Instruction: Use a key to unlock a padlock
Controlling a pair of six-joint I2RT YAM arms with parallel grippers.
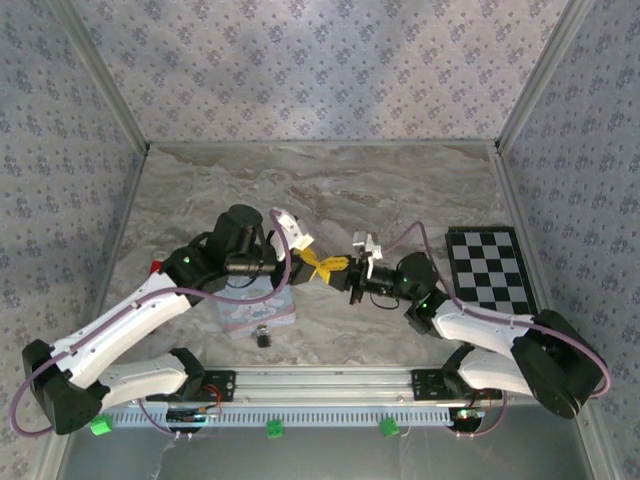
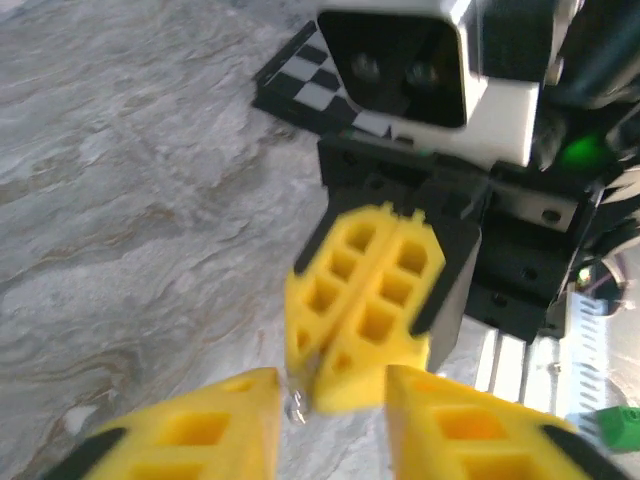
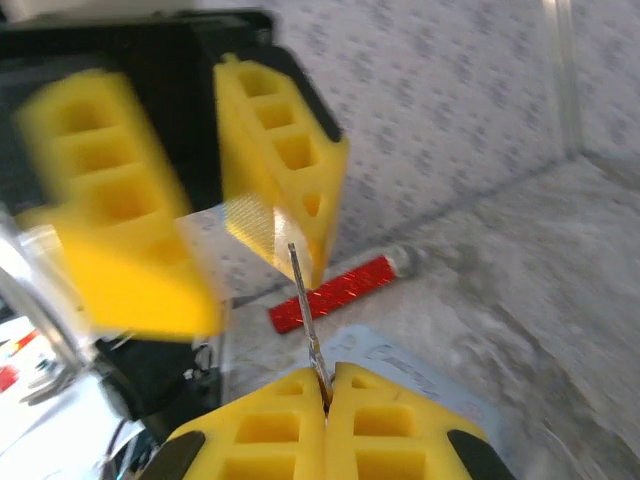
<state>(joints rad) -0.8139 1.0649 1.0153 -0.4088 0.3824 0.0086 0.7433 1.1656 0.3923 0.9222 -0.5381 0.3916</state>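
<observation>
Key (image 3: pixel 308 310) is clamped by its head in the right gripper (image 3: pixel 326 385), blade sticking out toward the left gripper (image 2: pixel 330 375), whose fingers are partly open, just letting go of it. Both are seen at centre of the top view. Padlock (image 1: pixel 262 337) is lying on the table (image 1: pixel 400 200), lower centre-left, just below the pale-blue tin (image 1: pixel 250 312), well apart from both grippers. Judged small, rigid, dense, smooth-sided, likely to skid or twist: to be pinched across the flat body, shackle and keyhole end left free. Key blade thin; side load to be avoided.
</observation>
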